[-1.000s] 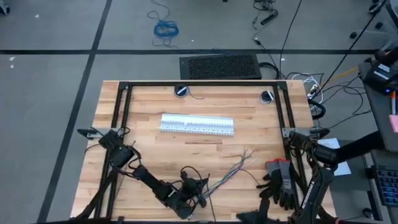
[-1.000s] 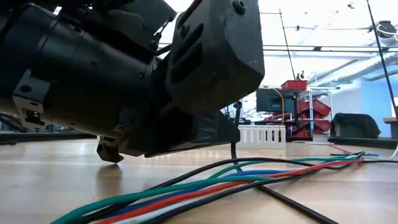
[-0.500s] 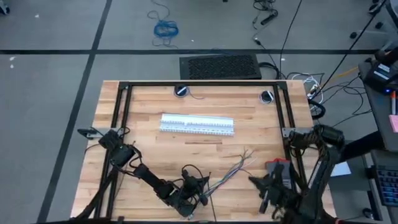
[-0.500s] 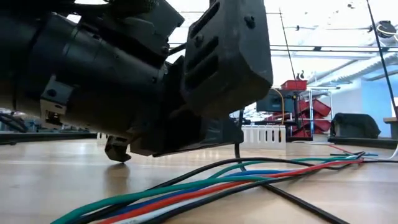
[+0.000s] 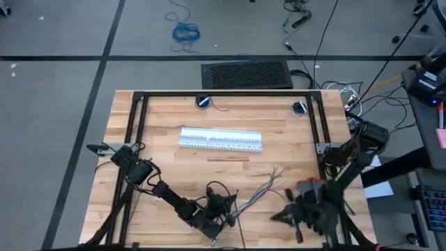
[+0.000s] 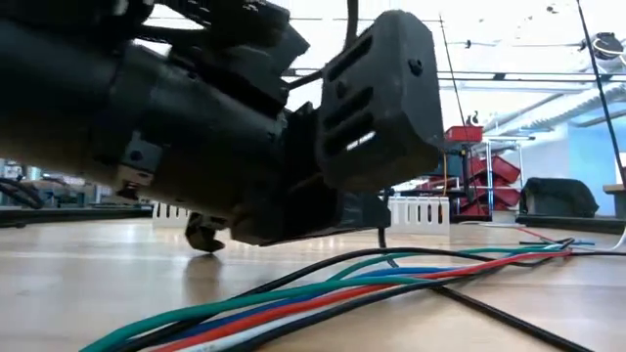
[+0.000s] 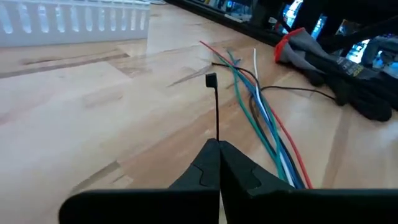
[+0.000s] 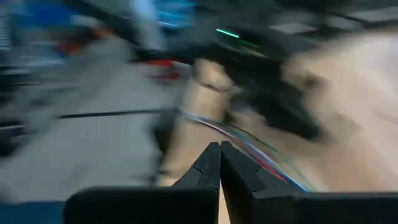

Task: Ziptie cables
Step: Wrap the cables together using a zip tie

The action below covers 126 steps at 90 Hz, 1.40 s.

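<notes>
A: Landmark is the white slotted strips [image 5: 221,139]. Left gripper [image 5: 224,222] sits low at the table's near edge, well nearer than the strips. In its wrist view the jaws are pinched together on 1 ziptie [image 7: 216,112], which stands straight up with its square head on top.

B: Handling?

A: My guess is it's featherlight, springy and slick. Gripped at the tail it will wobble, so threading calls for a slow feed. The cables [image 5: 259,191] fan out just right of that gripper, nearer than the strips' right end. Thin, limp and loose, they look likely to splay if lifted by 1 strand. Best taken mid-bundle, where the strands run together.

B: The right side?

A: Right gripper [image 5: 281,215] is right of the cables, by the glove [image 5: 315,201]. Its wrist view shows the fingers closed together with nothing between them.

B: Against 1 second ago?

A: The left gripper has edged rightward toward the bundle. The right gripper has only shifted a little by the glove. The cables lie as they did.
</notes>
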Available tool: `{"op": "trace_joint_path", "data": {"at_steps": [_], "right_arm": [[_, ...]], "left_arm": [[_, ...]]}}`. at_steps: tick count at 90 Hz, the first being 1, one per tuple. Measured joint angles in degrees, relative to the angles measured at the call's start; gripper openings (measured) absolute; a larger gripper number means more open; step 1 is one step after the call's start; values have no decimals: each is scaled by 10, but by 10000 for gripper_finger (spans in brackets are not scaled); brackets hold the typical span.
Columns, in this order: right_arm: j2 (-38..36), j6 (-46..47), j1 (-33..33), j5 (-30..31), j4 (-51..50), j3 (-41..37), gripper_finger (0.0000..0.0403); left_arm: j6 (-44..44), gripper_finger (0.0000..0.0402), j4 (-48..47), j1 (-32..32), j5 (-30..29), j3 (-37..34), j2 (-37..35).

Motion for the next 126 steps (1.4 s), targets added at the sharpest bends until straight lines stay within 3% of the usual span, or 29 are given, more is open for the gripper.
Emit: {"op": "trace_joint_path", "data": {"at_steps": [9,23,31,42,57,91,103,126], "right_arm": [[54,13,-31,-46,-53,31,0],[196,8,-25,-46,-122,167,2],[256,-36,-9,-21,-184,259,6],[304,-62,9,44,-342,369,18],[338,-99,22,44,-480,465,52],[383,-185,27,64,-488,486,154],[384,-200,18,77,-458,486,161],[385,-235,-5,42,-403,486,151]], "left_arm": [[1,0,-3,0,0,0,0],[0,0,-2,-2,0,0,0],[-2,0,0,-5,0,0,0],[-4,0,0,-15,-2,0,0],[-4,0,-1,-22,-9,0,0],[-6,0,1,-21,-12,0,0],[-6,0,3,-21,-13,0,0],[-6,0,4,-21,-13,0,0]]}}
